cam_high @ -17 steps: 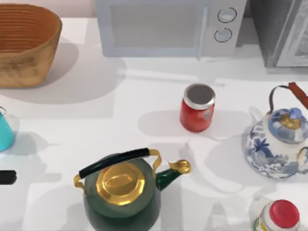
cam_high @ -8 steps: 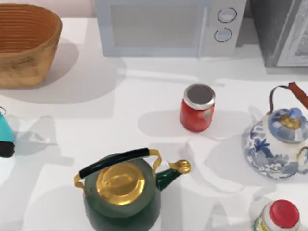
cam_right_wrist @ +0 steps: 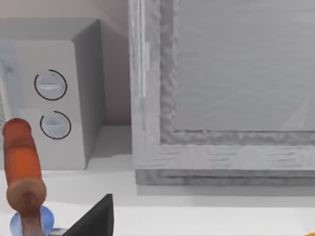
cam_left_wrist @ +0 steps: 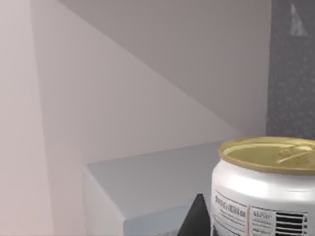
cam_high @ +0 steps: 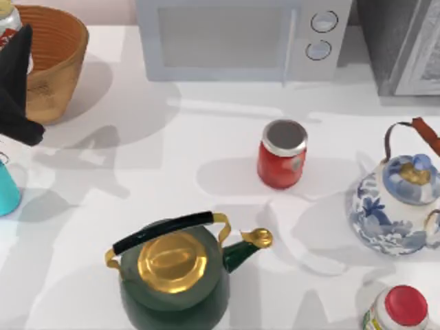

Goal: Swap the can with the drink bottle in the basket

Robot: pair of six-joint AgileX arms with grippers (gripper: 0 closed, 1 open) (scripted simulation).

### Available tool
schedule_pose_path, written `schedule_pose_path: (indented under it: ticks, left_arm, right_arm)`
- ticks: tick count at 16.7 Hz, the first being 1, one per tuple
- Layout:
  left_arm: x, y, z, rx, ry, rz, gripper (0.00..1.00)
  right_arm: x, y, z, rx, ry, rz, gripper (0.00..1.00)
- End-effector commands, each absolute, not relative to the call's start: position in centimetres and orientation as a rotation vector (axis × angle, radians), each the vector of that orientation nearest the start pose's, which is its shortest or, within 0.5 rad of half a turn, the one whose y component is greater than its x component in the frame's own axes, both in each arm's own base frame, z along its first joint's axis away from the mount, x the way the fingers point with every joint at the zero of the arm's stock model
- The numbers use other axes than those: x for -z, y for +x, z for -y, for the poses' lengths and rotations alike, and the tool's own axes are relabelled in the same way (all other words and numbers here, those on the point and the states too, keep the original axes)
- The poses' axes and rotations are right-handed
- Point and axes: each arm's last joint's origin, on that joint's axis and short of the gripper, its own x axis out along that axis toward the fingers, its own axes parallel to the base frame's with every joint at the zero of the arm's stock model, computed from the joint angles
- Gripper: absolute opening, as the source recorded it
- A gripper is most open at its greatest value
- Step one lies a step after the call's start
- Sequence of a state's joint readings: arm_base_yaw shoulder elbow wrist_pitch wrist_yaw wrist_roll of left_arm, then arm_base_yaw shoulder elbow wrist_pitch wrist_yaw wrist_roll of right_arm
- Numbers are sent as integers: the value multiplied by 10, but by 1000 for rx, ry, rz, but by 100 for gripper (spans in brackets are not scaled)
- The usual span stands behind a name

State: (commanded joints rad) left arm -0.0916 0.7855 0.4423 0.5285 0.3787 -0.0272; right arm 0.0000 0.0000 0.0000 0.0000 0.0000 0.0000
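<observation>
Grip on the can looks secure — the left gripper has closed on the small white, gold-topped container and holds it up over the near wall of the basket at the table's far left corner. In the left wrist view a dark fingertip sits against the can's printed side, with the microwave and wall behind. A red jar stands upright near the table's middle, well apart from the basket, not yet handled. Between them sits a green kettle with a gold lid, and a teal object lies just below the left arm.

Risks from here, as a judgement — the can is smooth, so a quick swing could let it slip or tilt in the fingers; a low carry might clip the basket rim or the teal object; setting it down too near the kettle could crowd the drink bottle's route. The right gripper is parked by the blue-and-white teapot; whether its fingers are apart cannot be told.
</observation>
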Motion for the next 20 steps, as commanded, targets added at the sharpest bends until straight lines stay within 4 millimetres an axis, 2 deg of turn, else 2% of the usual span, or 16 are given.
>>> schedule_pose_path:
  ticks: [6,11,15,20]
  left_arm:
    - [-295,240,44,653,16,228,0]
    - [-294,287,63,817,48,269,0]
    - [-275,324,76,926,61,267,0]
    - [-236,365,94,1060,71,239,0]
  right_arm:
    - [-160,106,1,0,0,0,100]
    - [-160,106,1,0,0,0,100]
    - [-160,106,1,0,0,0,100]
    - [-160,106,1,0,0,0,100]
